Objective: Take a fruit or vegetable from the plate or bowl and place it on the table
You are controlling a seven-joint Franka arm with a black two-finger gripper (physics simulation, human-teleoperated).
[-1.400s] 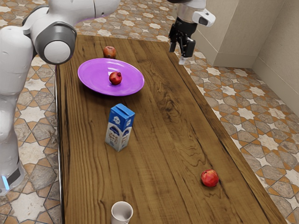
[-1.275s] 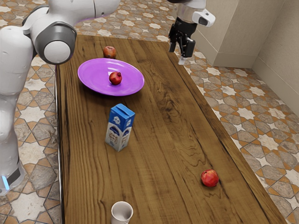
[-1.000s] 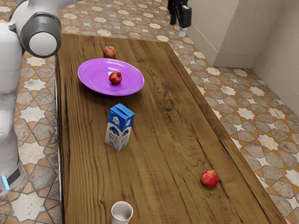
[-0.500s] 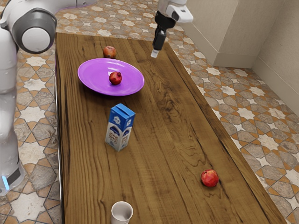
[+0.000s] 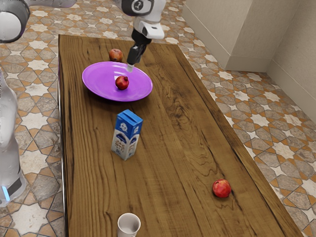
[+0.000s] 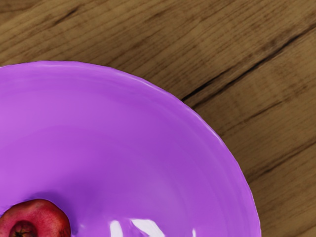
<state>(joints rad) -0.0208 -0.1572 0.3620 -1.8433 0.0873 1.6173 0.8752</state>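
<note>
Pincer (image 5: 130, 67) over purple plate (image 5: 101, 89), near red pomegranate (image 5: 122, 83); spread or pressed together, cannot tell. Pomegranate rests on plate, inside rim. Step, as judged: line up for grasp. Centre over fruit first, confirm spread clears its width, then lower straight and slowly. Close evenly around widest girth; off-centre contact could roll round fruit along glossy plate. Avoid pressing rim, could tip plate. Lift clear of rim before travelling to table (image 5: 182, 148).

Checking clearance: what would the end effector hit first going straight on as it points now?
Probably the purple plate, possibly the pomegranate on it; depth is unclear.
</note>
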